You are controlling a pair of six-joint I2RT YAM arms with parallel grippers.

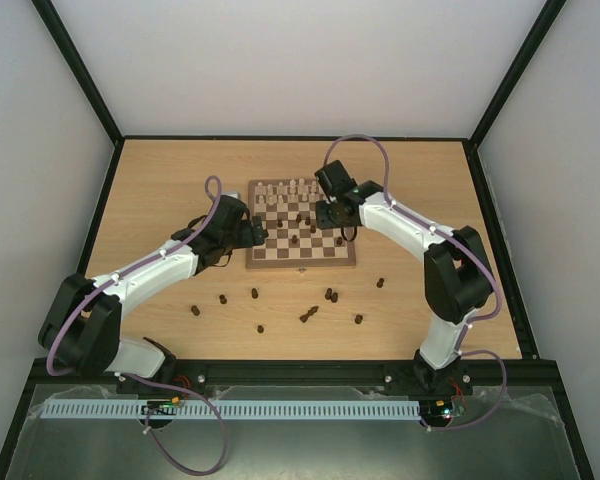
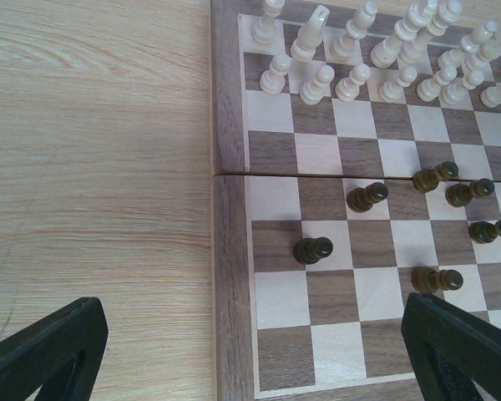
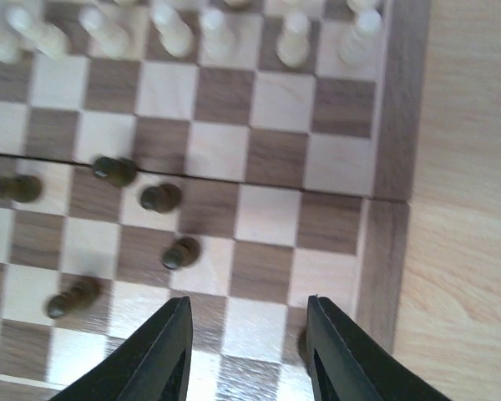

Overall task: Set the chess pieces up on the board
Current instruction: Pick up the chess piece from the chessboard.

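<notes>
Where the right arm (image 1: 410, 232) bends over the board (image 1: 300, 263), right claw (image 3: 245, 355) hangs part-open, empty; left claw (image 2: 255, 355) wide, empty.

Board (image 1: 300, 263) flat, fold seam across its middle. Cream pieces (image 1: 288, 190) upright in two rows at its 12 o'clock edge. Dark pieces (image 1: 302, 222) scattered mid-board; loose dark pieces (image 1: 330, 295) off-board at 6 o'clock.
</notes>
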